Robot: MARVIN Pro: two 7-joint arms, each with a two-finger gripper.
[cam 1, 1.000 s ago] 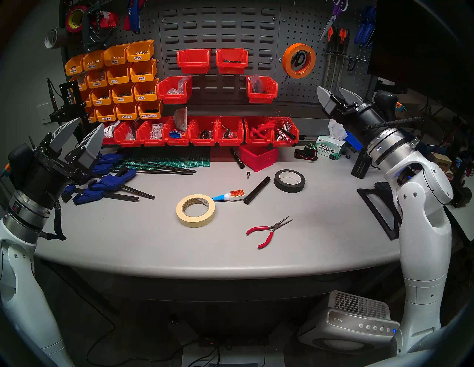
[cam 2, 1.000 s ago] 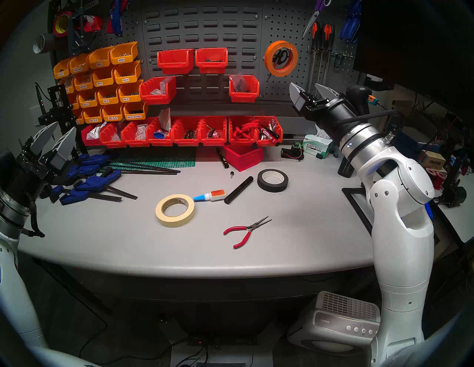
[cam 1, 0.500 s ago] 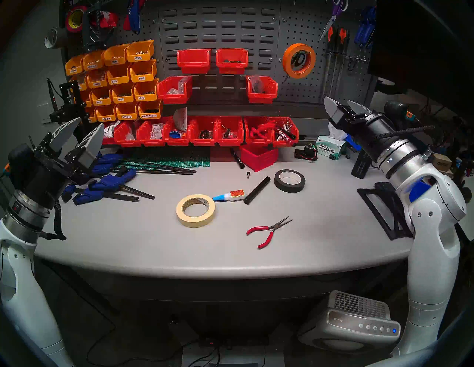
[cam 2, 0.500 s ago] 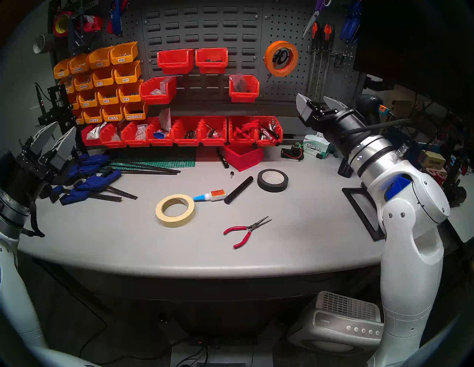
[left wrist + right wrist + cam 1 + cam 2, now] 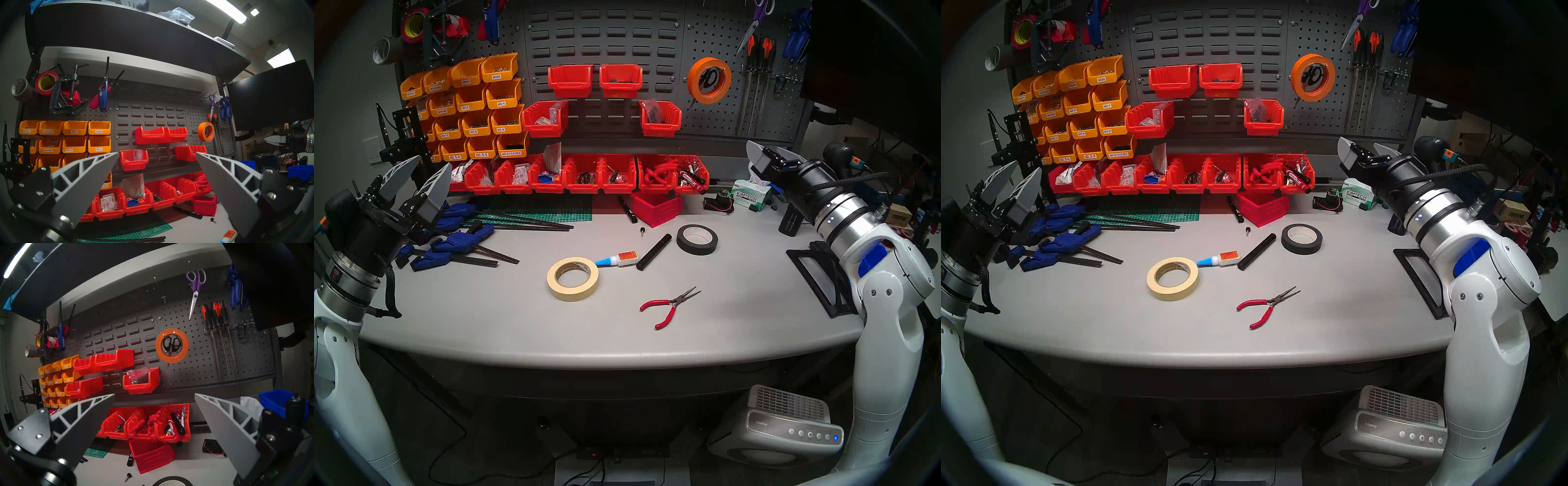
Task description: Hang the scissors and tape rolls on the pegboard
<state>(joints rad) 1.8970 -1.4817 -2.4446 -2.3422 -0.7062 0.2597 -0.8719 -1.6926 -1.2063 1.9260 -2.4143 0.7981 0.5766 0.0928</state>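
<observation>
The right fingers (image 5: 154,421) are spread wide and hold nothing. They hang in the air near the right end of the desk (image 5: 517,322), below the pegboard (image 5: 203,344). The left fingers (image 5: 157,178) are wide too, and empty, up above the blue clamps (image 5: 449,244).

The orange tape roll (image 5: 172,345) hangs on the pegboard. The little black scissors (image 5: 171,344) hang inside its ring. The cream tape roll (image 5: 573,279) lies flat in the middle of the desk, touching the tip of a glue bottle (image 5: 617,259). Red pliers (image 5: 668,305) lie near it.
</observation>
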